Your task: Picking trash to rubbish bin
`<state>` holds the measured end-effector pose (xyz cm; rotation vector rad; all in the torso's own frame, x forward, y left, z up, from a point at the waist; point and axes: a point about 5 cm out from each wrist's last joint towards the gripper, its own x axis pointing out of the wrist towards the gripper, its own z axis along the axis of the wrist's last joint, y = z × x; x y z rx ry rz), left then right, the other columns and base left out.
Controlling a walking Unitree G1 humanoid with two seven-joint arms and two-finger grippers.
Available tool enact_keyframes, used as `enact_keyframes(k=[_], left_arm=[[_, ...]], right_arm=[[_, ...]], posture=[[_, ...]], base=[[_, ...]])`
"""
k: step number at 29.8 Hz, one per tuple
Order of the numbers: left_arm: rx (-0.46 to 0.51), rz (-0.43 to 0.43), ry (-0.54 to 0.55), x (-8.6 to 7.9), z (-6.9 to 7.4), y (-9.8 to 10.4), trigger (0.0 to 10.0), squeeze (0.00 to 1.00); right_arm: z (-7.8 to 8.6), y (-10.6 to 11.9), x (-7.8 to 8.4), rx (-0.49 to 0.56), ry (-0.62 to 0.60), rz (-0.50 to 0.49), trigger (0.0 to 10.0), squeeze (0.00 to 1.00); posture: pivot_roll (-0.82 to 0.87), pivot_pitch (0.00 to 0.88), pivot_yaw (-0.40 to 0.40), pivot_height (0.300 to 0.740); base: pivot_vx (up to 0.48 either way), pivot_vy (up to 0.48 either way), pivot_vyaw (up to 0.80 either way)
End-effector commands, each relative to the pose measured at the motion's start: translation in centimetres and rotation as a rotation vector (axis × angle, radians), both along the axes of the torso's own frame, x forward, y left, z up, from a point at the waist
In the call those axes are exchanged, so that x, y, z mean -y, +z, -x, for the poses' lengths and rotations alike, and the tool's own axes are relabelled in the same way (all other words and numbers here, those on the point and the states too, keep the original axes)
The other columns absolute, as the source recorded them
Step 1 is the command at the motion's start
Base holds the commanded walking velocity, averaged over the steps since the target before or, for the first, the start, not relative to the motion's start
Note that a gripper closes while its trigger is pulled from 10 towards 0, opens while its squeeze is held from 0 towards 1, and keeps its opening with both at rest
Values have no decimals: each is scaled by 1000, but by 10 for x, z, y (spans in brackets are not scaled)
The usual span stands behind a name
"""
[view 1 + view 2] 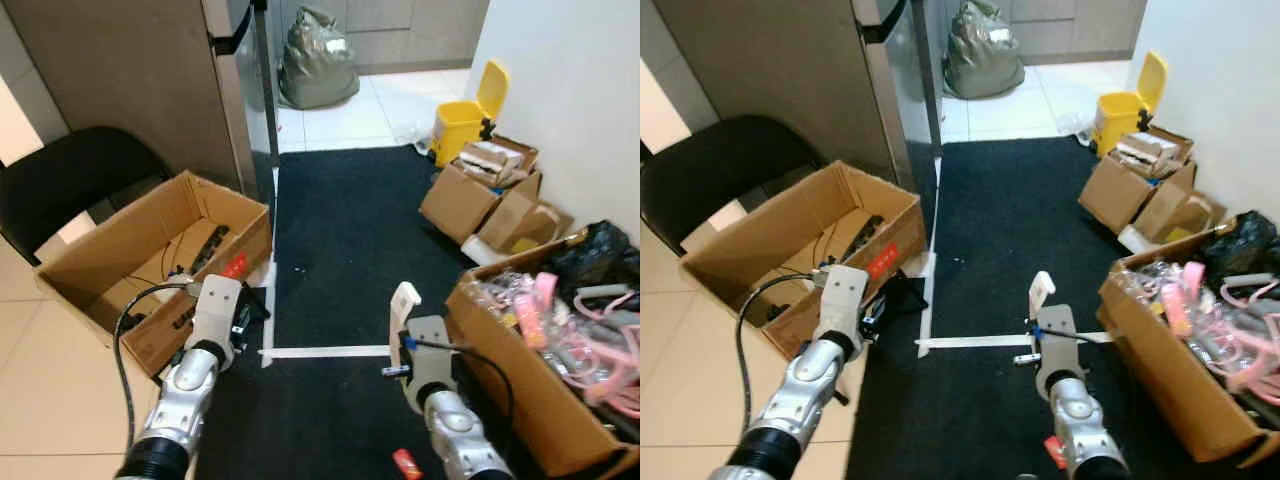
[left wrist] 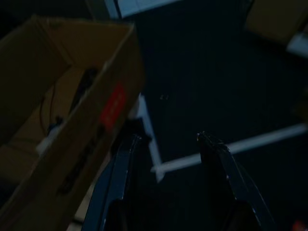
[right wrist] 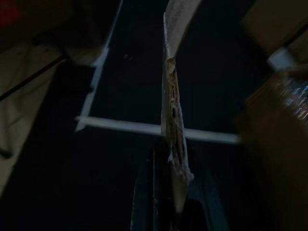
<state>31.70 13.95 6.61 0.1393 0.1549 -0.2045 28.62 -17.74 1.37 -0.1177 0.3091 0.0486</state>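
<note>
Through the left eye I see a black carpet (image 1: 350, 230) running straight ahead as an open lane toward the yellow rubbish bin (image 1: 468, 118), which stands with its lid up at the carpet's far right corner, against the white wall. White tape (image 1: 330, 352) marks a line across the carpet just ahead of my arms and another up its left edge. My right gripper (image 1: 403, 305) is low over the carpet near that tape, holding a pale strip of cardboard trash (image 1: 403, 298) upright. My left gripper (image 1: 255, 308) sits at the carpet's left edge, close beside the corner of an open cardboard box (image 1: 150, 250) with a red label. A box of pink items (image 1: 540, 360) crowds the right side, and more small boxes (image 1: 490, 195) narrow the lane near the bin.

From the right eye, the lane between the left box and the right-hand boxes stays bare up to the tiled floor, where a grey-green sack (image 1: 985, 50) sits. A black chair (image 1: 710, 170) stands behind the left box.

The left wrist view is dark; its two fingers (image 2: 118, 178) stand apart with nothing between them, over the tape corner beside the box wall.

The right wrist view is dark too; the fingers are clamped on the cardboard strip, seen edge-on with a ragged edge, above the crosswise tape.
</note>
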Motion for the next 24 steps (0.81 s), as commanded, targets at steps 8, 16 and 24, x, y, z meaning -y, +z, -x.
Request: enact_keyframes(k=[8,16,24], left_arm=[[-38,-14,23,-10,6,-9,10000,0],[-37,-16,21,-11,6,-9,10000,0],[-39,-21,16,-10,6,-8,10000,0]], right_arm=[[1,-2,-4,-7,10,26,10000,0],[0,-1,-2,-3,7,57,10000,0],[0,-1,-2,-3,-2,54,10000,0]], posture=[[-2,103,84,740],[-1,103,83,740],[0,104,88,740]], base=[[379,0,0],[380,0,200],[380,0,800]])
